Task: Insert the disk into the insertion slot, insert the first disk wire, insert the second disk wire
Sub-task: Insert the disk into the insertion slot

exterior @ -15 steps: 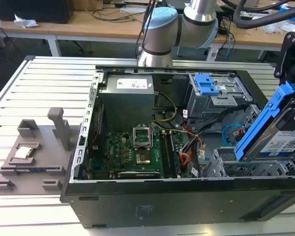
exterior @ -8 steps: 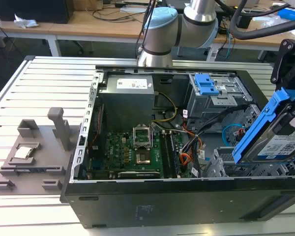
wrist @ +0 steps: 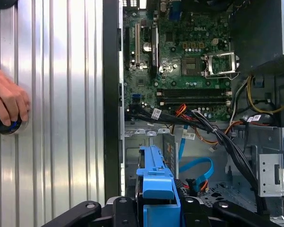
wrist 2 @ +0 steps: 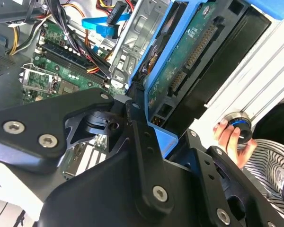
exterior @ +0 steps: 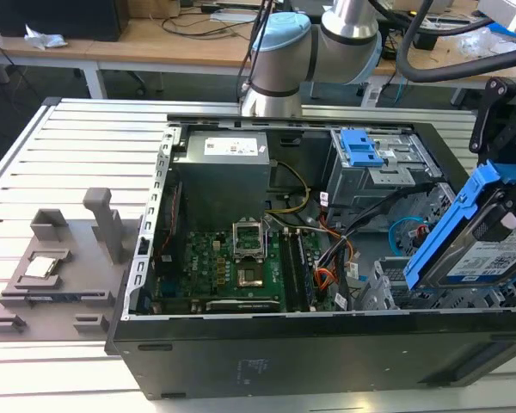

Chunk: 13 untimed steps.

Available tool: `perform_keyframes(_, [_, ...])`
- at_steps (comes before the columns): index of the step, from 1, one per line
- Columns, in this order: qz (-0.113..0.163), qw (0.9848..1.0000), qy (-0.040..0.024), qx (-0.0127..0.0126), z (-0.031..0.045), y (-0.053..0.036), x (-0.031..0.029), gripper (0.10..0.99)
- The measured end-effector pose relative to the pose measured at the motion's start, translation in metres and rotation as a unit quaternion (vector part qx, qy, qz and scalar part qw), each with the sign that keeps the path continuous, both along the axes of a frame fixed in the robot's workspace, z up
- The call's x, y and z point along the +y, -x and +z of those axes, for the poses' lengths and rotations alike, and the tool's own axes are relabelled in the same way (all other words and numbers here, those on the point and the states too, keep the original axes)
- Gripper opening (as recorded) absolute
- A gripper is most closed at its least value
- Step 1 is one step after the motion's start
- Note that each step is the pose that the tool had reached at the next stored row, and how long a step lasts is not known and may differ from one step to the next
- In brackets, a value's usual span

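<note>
Hanging tilted over the open computer case (exterior: pixel 310 353), at the exterior view's right end of it, the disk (exterior: pixel 477 254) shows a white printed label too small to read. It sits just above the insertion slot (exterior: pixel 383 288), not in it. The gripper (wrist: pixel 157 210) has its jaws pinching the disk's blue carrier. Another white label marks the power supply (exterior: pixel 219 172). The case rests on a ribbed aluminium table (exterior: pixel 77 146), where a person's hand (wrist: pixel 7 101) holds a knob. Wooden benches (exterior: pixel 155 39) stand behind.
</note>
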State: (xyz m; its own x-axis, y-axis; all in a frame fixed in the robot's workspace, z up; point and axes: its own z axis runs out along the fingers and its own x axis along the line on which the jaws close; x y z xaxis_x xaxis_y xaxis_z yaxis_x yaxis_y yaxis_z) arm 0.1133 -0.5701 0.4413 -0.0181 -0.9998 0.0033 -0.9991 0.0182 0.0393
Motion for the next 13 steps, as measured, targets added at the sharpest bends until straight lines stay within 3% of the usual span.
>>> perform_keyframes(6, [0.000,1.0000,0.0001,0.0000,-0.0099,0.0000,0.0000,0.369])
perform_keyframes(10, [0.000,1.0000,-0.0003,-0.0008,-0.0089,0.0005,0.0001,0.369])
perform_keyframes(13, [0.000,1.0000,-0.0001,-0.0041,-0.0008,0.0039,0.0001,0.369])
